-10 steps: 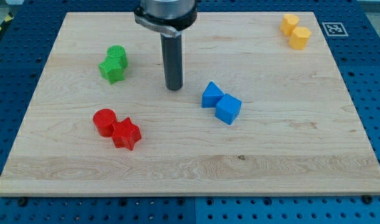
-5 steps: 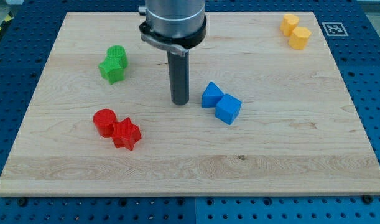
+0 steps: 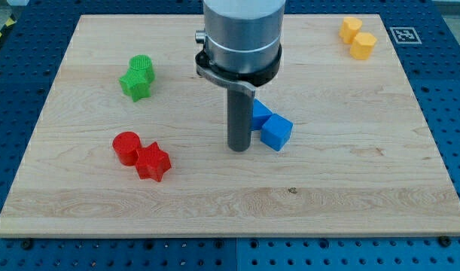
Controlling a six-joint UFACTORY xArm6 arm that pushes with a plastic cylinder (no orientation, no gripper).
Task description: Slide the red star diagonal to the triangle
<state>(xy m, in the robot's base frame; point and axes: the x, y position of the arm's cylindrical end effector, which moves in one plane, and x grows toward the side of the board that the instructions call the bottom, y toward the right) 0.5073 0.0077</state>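
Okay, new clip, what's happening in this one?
A single arm with a rod is working over a wooden board of coloured blocks. My tip sits just left of the blue triangle and blue cube, touching neither that I can tell. The red star lies far to the view's left, against a red cylinder, not yet pushed. Green and yellow pairs sit apart.

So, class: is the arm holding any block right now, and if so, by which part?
Nothing is held. My tip rests on the board just left of the two blue blocks, well right of the red star.
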